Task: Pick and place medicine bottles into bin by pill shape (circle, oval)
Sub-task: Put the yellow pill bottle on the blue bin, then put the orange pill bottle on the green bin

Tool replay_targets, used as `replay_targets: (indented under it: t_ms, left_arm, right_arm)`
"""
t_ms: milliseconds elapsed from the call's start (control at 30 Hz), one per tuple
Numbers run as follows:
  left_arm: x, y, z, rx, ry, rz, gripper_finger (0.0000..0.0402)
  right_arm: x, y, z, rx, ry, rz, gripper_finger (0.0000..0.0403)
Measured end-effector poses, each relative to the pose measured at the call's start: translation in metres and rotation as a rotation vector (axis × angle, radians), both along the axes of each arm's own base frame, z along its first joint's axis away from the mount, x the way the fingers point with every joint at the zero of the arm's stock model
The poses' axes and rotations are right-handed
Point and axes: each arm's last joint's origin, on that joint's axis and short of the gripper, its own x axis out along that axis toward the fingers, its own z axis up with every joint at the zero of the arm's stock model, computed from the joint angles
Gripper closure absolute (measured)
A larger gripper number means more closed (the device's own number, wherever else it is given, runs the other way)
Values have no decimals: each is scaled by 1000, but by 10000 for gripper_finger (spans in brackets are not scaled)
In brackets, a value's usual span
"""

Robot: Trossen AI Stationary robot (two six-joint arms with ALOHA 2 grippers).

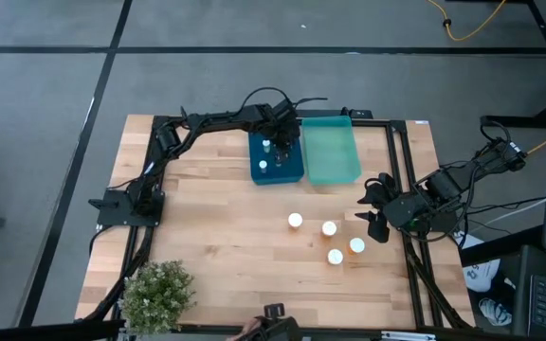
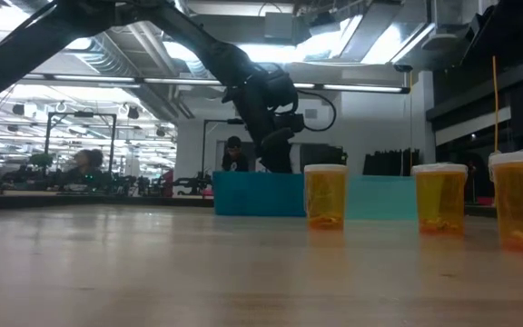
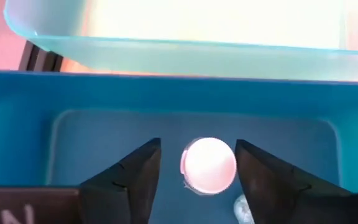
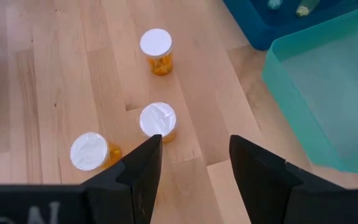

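From above, you see four amber bottles (image 1: 329, 228) standing on the table (image 1: 207, 237), your right gripper (image 1: 372, 210) released beside them. Your left gripper (image 1: 280, 142) hangs over the blue bin (image 1: 292, 174). In the left wrist view, its fingers (image 3: 138, 171) are spread around a white-capped bottle (image 3: 209, 164) inside that bin.

open-plan lab: ceiling striplights (image 2: 80, 80), distant workstations (image 2: 71, 177).
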Motion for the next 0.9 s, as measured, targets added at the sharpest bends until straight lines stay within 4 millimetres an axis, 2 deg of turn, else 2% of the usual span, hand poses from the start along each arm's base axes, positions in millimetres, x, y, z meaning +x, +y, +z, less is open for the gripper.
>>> replay_targets:
  t_ms: [100,200,367,433,533,633,733,900]
  left_arm:
    - [2,-2,5,12,-23,-7,194]
    - [4,-7,21,34,-63,-18,195]
    - [0,-19,59,35,-58,-14,195]
    - [-4,-28,81,25,-53,38,194]
    - [-19,-42,111,2,18,133,193]
    - [-37,-57,131,17,110,216,193]
    - [-57,-73,152,46,174,216,193]
    - [-96,-99,184,59,137,187,193]
  right_arm:
    - [0,0,0,7,4,5,212]
    - [0,1,0,14,7,11,212]
    - [0,0,0,13,7,11,212]
    - [0,0,0,13,7,11,212]
    - [0,0,0,10,9,10,212]
    - [0,0,0,10,8,10,212]
    - [0,1,0,16,-1,8,212]
    - [1,1,1,29,-10,-2,212]
